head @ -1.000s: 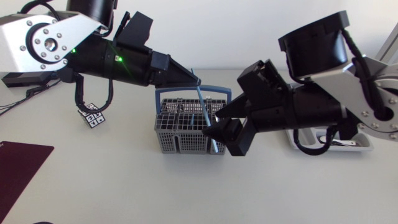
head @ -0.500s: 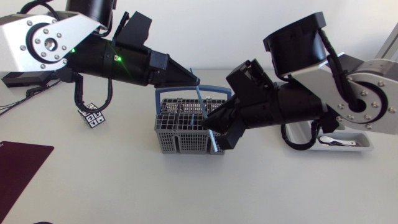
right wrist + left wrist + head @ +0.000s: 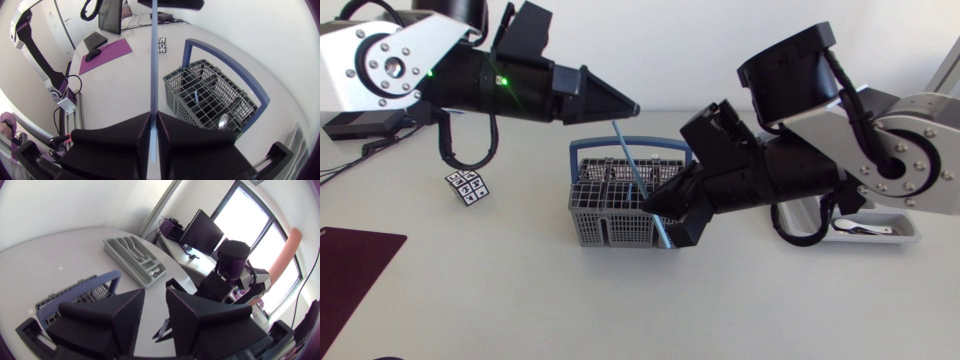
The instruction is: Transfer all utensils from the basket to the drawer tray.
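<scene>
Right gripper (image 3: 154, 116) clamped on blue utensil (image 3: 153, 60); left gripper (image 3: 155, 295) fingers apart, nothing between.
Utensil tilted, lower end over the basket's (image 3: 620, 215) near right corner, top just under left gripper tip. Silver utensil (image 3: 223, 120) in basket. Drawer tray (image 3: 895, 238) at right, partly behind right arm. Marked cube (image 3: 467, 187) left of basket.

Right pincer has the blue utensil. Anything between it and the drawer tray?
No object shows on the table between the basket and the drawer tray, though the right arm hides part of that stretch. The left pincer hangs close to the upper end of the blue utensil in the right pincer.
</scene>
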Motion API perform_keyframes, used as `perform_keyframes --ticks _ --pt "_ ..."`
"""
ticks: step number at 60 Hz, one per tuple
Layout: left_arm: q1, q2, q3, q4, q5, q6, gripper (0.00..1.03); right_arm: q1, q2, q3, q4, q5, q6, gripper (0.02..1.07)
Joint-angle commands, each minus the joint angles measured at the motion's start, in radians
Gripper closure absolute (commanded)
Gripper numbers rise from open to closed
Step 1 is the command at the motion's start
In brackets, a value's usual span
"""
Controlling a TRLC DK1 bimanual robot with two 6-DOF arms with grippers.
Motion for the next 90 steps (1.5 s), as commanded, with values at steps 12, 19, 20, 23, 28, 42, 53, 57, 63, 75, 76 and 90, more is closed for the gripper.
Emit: perform_keyframes --ticks 12,19,20,23,28,42,53,57,63,75,76,90 --pt "0.115 -0.078 0.148 0.09 -0.068 -0.08 0.39 -0.043 -0.039 -0.018 -0.028 -0.009 -0.017 1.02" --pt "0.099 -0.093 0.111 0.044 -0.163 0.072 0.39 -0.124 -0.102 -0.035 -0.029 -0.018 -0.017 1.02" --pt "0.092 -0.093 0.105 0.032 -0.18 0.098 0.39 -0.144 -0.111 -0.038 -0.029 -0.018 -0.017 1.02" --pt "0.061 -0.095 0.077 -0.003 -0.234 0.187 0.39 -0.186 -0.134 -0.045 -0.029 -0.018 -0.016 1.02" --pt "0.01 -0.095 0.013 -0.04 -0.295 0.312 0.39 -0.265 -0.171 -0.061 -0.029 -0.015 -0.014 1.02" --pt "-0.115 -0.076 -0.128 -0.042 -0.478 0.539 0.39 -0.564 -0.146 -0.067 -0.024 0.007 -0.036 1.02" --pt "-0.183 -0.038 -0.21 0.017 -0.574 0.637 0.39 -0.758 -0.005 -0.051 0.015 0.042 -0.068 1.02" --pt "-0.201 -0.024 -0.228 0.031 -0.596 0.667 0.39 -0.796 0.056 -0.044 0.037 0.057 -0.075 1.02" --pt "-0.23 -0.001 -0.259 0.058 -0.648 0.72 0.37 -0.836 0.155 -0.025 0.072 0.083 -0.086 1.02" --pt "-0.257 0.022 -0.286 0.087 -0.686 0.756 0.35 -0.867 0.356 0.051 0.123 0.139 -0.089 1.02" --pt "-0.257 0.022 -0.286 0.087 -0.688 0.759 0.35 -0.868 0.377 0.064 0.123 0.14 -0.088 1.02" --pt "-0.26 0.028 -0.302 0.106 -0.696 0.784 0.35 -0.87 0.581 0.199 0.126 0.206 -0.082 1.01"
